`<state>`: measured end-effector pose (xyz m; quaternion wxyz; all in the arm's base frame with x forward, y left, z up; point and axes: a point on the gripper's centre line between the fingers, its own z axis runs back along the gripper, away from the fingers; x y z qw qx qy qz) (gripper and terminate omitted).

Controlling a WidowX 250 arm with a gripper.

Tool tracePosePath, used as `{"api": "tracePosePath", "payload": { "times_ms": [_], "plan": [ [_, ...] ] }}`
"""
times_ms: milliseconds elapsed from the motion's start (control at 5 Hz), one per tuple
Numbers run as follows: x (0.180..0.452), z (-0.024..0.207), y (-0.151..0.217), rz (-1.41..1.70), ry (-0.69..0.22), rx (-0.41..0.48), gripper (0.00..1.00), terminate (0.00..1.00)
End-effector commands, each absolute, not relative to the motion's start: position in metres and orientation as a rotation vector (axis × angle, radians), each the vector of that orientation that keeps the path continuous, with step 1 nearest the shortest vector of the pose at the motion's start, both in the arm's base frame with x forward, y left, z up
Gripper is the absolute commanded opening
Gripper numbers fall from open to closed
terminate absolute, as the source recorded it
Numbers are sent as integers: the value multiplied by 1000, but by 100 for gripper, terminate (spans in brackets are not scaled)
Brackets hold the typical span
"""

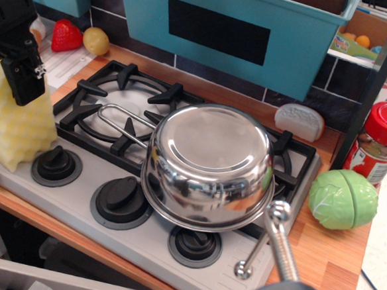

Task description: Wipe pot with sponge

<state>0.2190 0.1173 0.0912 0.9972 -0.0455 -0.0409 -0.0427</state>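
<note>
The pot [209, 163] lies upside down on the toy stove [75, 223], mirror-like, its wire-loop handle [119, 122] pointing left over the back-left burner. The pale yellow sponge [15, 129] stands upright at the stove's left edge, next to the leftmost knob. My black gripper [19, 88] has come down from above onto the sponge's top. One finger [24, 80] shows in front of the sponge's face and the other is hidden behind it. The sponge does not look squeezed. The gripper is far left of the pot.
A toy strawberry [66, 35] and a yellow fruit [96, 40] lie at the back left. A grey-white rounded block [299, 121] sits behind the stove, with a green cabbage [343, 198] and a red-lidded jar [380, 141] at the right. A teal bin [235, 28] overhangs the back.
</note>
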Motion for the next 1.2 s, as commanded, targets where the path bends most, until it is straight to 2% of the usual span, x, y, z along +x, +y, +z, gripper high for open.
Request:
{"api": "tracePosePath", "payload": {
  "times_ms": [0, 200, 400, 600, 800, 1000],
  "plan": [
    [245, 152, 80, -10, -166, -173, 0, 0],
    [246, 178, 39, 16, -205, -219, 0, 0],
    [242, 177, 1, 13, -239, -180, 0, 0],
    [247, 166, -28, 23, -277, -99, 0, 0],
    [256, 142, -44, 57, -332, 21, 0, 0],
    [261, 136, -64, 58, -314, 25, 0, 0]
  ]
}}
